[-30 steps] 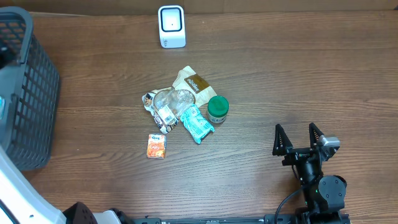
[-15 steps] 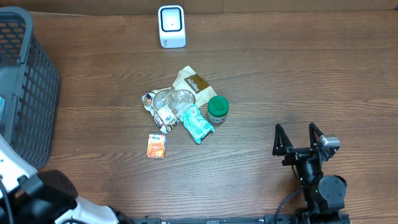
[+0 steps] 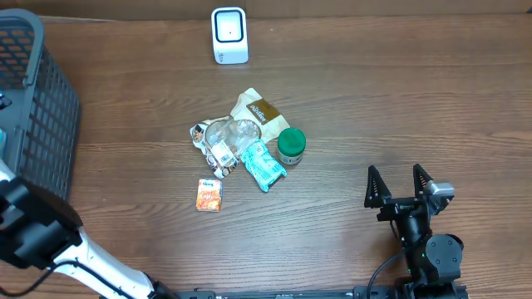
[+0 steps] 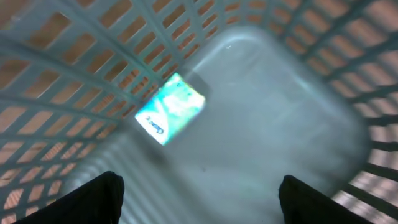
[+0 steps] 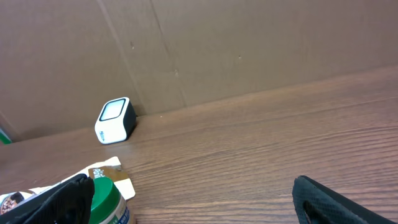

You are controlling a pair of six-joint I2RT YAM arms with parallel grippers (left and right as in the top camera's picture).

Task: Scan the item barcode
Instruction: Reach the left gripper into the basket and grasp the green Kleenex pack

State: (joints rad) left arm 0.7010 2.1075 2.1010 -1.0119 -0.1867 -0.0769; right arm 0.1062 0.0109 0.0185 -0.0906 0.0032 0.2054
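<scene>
Overhead, the scanner [image 3: 229, 35] stands at top centre of the table [image 3: 374, 100]. The items lie heaped mid-frame: pouch [image 3: 258, 109], jar [image 3: 291, 145], teal packet [image 3: 264, 164] and clear bag [image 3: 231, 133]. An orange packet [image 3: 209, 195] lies just below them, apart. The right gripper [image 3: 401, 184] sits lower right, fingers spread, empty. The basket [image 3: 41, 124] fills the left edge. In the left wrist view the left gripper [image 4: 199, 199] hangs over the basket, fingers spread, nothing between them. A blurred packet [image 4: 171, 109] lies on the basket floor, upper left of centre.

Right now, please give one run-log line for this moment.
left jaws: open, empty, aimed into basket | packet: in basket | right jaws: open, empty | scanner: upright, untouched
</scene>
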